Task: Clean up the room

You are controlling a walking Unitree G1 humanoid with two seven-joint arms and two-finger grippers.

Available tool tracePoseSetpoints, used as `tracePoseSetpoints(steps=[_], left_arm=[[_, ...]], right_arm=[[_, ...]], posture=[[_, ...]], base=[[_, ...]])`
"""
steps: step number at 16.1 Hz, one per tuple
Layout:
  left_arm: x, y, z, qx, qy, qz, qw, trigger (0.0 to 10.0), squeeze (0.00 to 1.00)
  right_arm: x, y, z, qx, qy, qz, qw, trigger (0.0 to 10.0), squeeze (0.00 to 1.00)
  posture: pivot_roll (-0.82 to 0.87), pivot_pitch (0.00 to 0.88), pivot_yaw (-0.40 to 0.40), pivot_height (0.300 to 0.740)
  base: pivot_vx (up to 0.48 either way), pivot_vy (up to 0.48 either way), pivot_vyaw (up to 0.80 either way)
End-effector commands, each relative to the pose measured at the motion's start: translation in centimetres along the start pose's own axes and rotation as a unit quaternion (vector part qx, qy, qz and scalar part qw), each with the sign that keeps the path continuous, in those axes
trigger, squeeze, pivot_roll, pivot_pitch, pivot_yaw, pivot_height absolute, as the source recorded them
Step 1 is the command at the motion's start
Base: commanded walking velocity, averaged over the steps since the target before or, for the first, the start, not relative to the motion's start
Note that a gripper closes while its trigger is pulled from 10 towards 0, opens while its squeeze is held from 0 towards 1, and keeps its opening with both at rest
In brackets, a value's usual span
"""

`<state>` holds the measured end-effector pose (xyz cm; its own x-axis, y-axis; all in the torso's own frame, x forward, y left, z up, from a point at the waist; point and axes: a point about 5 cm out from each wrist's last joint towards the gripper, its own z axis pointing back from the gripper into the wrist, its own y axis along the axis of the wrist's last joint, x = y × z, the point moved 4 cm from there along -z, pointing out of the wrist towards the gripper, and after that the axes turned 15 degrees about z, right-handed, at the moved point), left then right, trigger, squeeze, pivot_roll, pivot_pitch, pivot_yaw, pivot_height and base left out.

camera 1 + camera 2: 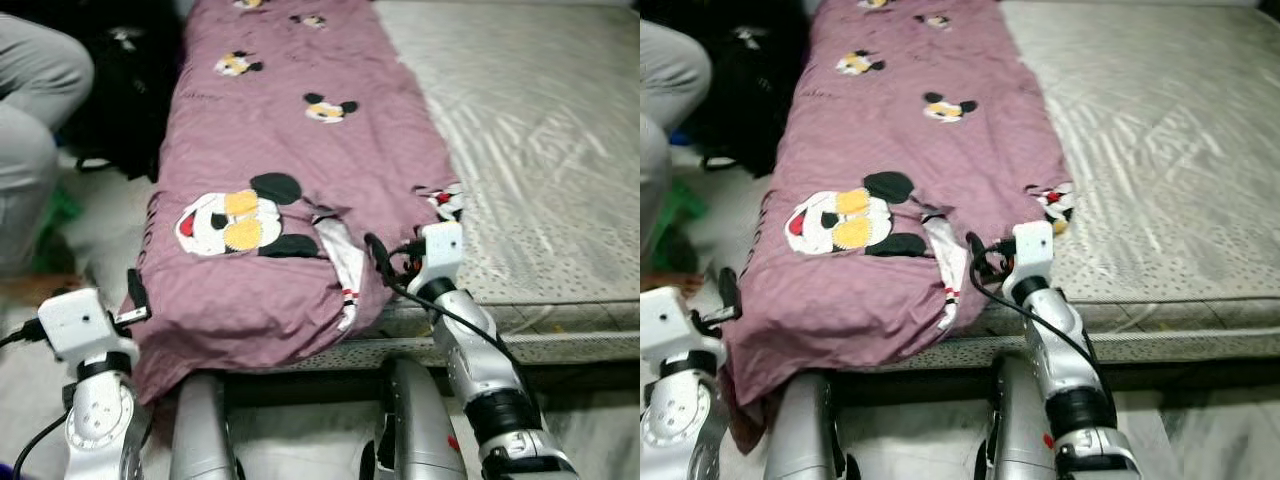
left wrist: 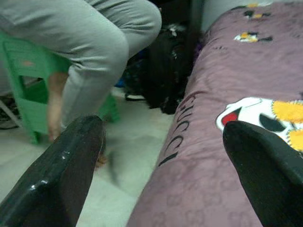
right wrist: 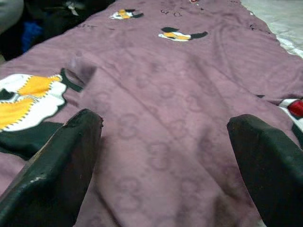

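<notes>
A mauve blanket (image 1: 300,140) printed with cartoon mice lies folded lengthwise along the left side of the bed, and its near end droops over the bed's front edge. My left gripper (image 2: 161,130) is open at the blanket's near-left corner, one finger over the fabric and the other over the floor beside it. My right gripper (image 3: 165,125) is open too, low over the blanket near its near-right edge, with nothing between the fingers. The right wrist (image 1: 440,245) is held above the mattress's front edge.
The bare pale mattress (image 1: 540,130) takes up the right side of the bed. A person in grey trousers (image 2: 94,52) sits on a green stool (image 2: 28,71) at the left. A black bag (image 1: 120,90) stands on the floor between them and the bed.
</notes>
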<state>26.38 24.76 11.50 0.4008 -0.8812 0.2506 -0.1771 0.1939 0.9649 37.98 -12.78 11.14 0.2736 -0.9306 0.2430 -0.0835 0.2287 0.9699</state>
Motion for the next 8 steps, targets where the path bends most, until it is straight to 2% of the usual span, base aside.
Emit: tracePoseSetpoints(steps=[1,5,8], left_arm=[[-0.7,0.3,0.4,0.002,0.017,-0.013,1.000,10.0,0.00],[-2.4,0.2,1.2,0.004,0.051,-0.036,0.998,10.0,0.00],[-5.1,-0.2,2.7,-0.010,0.102,-0.053,0.993,10.0,0.00]], right_arm=[[0.7,-0.8,0.3,-0.015,-0.005,-0.002,1.000,10.0,0.00],[1.3,-1.0,0.4,-0.019,-0.007,0.017,1.000,10.0,0.00],[1.9,-1.4,0.6,-0.026,-0.010,0.024,0.999,10.0,0.00]], posture=[[0.02,0.127,-0.051,0.498],[0.02,0.134,-0.068,0.498],[0.03,0.142,-0.075,0.498]], base=[[0.000,0.000,0.00],[0.000,0.000,0.00],[0.000,0.000,0.00]])
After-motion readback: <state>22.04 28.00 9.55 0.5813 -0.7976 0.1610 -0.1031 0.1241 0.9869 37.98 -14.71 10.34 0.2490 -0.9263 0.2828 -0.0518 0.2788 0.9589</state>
